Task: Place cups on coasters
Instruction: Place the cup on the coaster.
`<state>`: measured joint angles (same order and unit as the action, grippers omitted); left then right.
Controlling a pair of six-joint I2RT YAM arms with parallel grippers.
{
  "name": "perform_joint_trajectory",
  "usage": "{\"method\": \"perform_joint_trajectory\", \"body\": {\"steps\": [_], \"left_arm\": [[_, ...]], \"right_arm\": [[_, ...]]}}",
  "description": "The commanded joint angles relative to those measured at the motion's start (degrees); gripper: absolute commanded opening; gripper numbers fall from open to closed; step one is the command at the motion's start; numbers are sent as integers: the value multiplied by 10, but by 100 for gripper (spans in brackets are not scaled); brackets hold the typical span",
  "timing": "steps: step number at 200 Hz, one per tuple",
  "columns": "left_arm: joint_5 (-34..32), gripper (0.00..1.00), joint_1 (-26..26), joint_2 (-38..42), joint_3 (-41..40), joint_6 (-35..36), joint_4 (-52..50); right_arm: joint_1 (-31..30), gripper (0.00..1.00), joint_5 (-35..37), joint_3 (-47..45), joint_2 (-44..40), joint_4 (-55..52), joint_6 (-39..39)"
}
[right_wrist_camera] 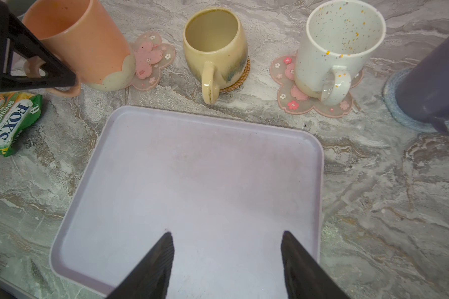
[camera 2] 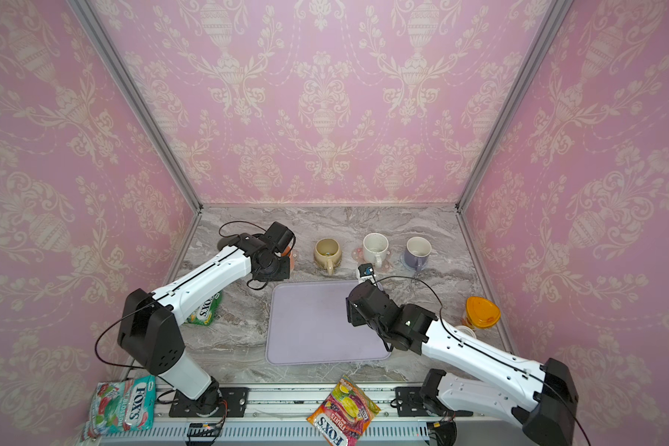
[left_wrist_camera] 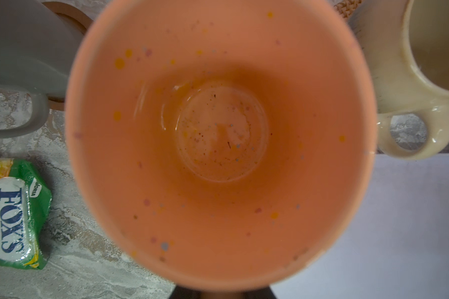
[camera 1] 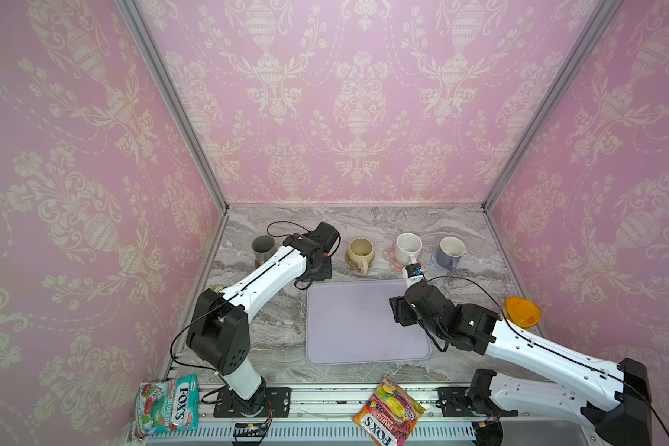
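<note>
Ceramic, glazed and stiff, is my guess for the peach-orange mug (right_wrist_camera: 83,44). It should be rather heavy, slippery on the wall, and it would chip if dropped. The handle, or the rim beside it, looks the safest place to take hold.

The left gripper (camera 1: 318,268) is clenched on this mug near the handle and holds it tilted, at about eleven o'clock from the lavender tray (right_wrist_camera: 192,168). The mug's foot is at the edge of the free pink-flower coaster (right_wrist_camera: 153,59); whether it touches, I cannot tell. The right gripper (right_wrist_camera: 227,232) is released, with jaws apart above the tray and nothing between them.

At twelve o'clock the beige mug (right_wrist_camera: 215,46) stands on the rattan coaster (right_wrist_camera: 240,80). Towards one and two o'clock, the speckled white mug (right_wrist_camera: 340,44) and the lavender mug (right_wrist_camera: 430,88) stand on the second flower coaster (right_wrist_camera: 288,101) and the blue knitted coaster (right_wrist_camera: 397,103).

The green packet (right_wrist_camera: 11,119) at nine o'clock reads "FOX'S SPRING TEA". The fruit packet (camera 1: 389,415) at six o'clock reads "FOX'S FRUITS".
</note>
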<state>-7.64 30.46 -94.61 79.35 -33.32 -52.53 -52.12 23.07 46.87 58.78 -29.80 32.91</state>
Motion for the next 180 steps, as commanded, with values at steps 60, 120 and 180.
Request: {"method": "perform_joint_trajectory", "body": {"steps": [60,120,180], "left_arm": [[11,0,-28,-16,59,51,24],[20,0,-49,-33,58,68,20],[22,0,-66,-70,68,74,33]], "right_arm": [[75,69,-58,50,69,10,-61],[111,69,-87,51,102,30,-66],[125,69,-117,55,139,42,-72]]}}
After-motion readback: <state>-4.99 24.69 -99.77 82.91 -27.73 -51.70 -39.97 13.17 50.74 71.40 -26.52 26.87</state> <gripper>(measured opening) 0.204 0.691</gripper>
